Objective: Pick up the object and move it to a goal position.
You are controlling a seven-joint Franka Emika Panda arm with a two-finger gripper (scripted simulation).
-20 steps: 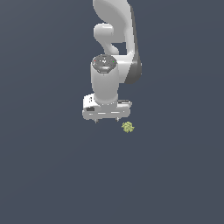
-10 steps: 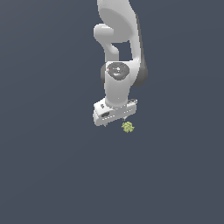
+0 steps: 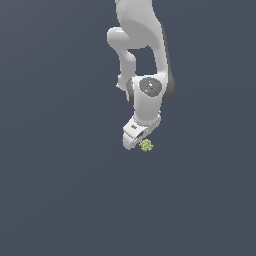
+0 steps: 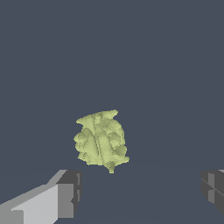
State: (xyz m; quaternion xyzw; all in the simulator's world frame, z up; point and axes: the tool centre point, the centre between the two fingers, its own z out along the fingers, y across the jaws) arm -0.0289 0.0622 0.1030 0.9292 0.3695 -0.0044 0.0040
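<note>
I have the gripper (image 3: 136,141) low over the dark grey floor (image 3: 60,190), its white body just beside the yellow-green lump (image 3: 146,145) in the exterior view — the lump sits at that view's right of it. Through the wrist camera the lump (image 4: 101,139) lies on the floor with nothing touching it, and the two fingers (image 4: 69,192) stand wide apart — nothing held between them

The white arm reaches down — its gripper (image 3: 134,143) hangs low, fingers spread wide.

object (image 3: 146,145) just beside gripper (image 3: 133,141)
</note>
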